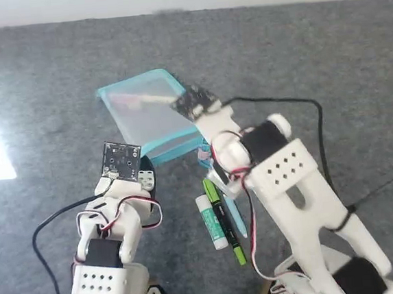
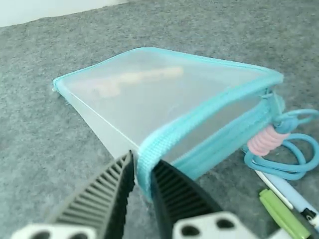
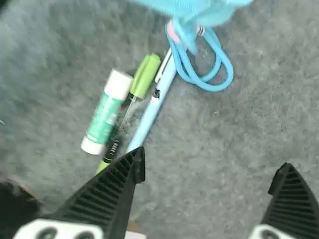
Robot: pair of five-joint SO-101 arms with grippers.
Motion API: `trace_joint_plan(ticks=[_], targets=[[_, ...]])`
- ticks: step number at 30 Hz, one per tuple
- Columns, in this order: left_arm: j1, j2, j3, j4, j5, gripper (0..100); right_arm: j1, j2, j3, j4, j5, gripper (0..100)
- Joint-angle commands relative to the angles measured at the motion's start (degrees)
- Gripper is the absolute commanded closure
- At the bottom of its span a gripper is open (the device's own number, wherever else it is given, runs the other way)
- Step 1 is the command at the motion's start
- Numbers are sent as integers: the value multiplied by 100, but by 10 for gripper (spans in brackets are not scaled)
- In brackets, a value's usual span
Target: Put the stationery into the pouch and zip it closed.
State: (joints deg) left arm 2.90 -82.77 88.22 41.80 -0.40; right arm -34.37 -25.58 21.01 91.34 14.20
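1. Grey felt-like table covering (image 1: 32, 79) lies all round in the high view. On it the translucent pouch (image 1: 145, 110) with its teal trim lies with its mouth edge held up and gaping open, up past both arms. My left arm (image 1: 111, 230) has its wrist at the pouch's near corner, and my right arm (image 1: 288, 173) leans in over the other near corner. Between the arms, just below the pouch, lie the glue stick (image 1: 210, 221), the green pen (image 1: 225, 220) and the blue pen (image 1: 235, 212), packed side by side (all three out on the table, none in the pouch).
2. Over to the left wrist view: the left gripper (image 2: 142, 167) is clamped on the pouch's teal edge, with the trim squeezed between its two ribbed jaws. A pale shape shows through the pouch wall, and I can't tell what it is. At the corner away from the gripper, a pink coil (image 2: 264, 140) and a blue cord loop (image 2: 286, 162) hang off the zip end. The pen tips lie just beside the loop.
3. Right wrist view: the right gripper (image 3: 212, 164) is spread wide with nothing between its jaws, hanging over bare covering. The three pieces lie just beside one jaw, and the blue pen's end reaches up to the cord loop at the pouch's corner.
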Motion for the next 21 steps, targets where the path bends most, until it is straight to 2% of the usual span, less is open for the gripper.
trace_joint_plan(ticks=[1, 7, 11, 13, 21], targets=[[-18, 35, -171, -105, -9, 989, 119, -453, 782, -541, 211, 634], [-18, 35, -171, -105, -18, 989, 84, -453, 1996, -1534, 193, 762], [-18, 35, -163, -88, -18, 989, -207, -453, 2295, -1675, 114, 741], [-18, 35, -145, -88, -18, 989, -321, -453, 2444, -1947, -264, 731], [-18, 35, -136, -79, -18, 989, -338, -435, 2848, -3055, -738, 728]])
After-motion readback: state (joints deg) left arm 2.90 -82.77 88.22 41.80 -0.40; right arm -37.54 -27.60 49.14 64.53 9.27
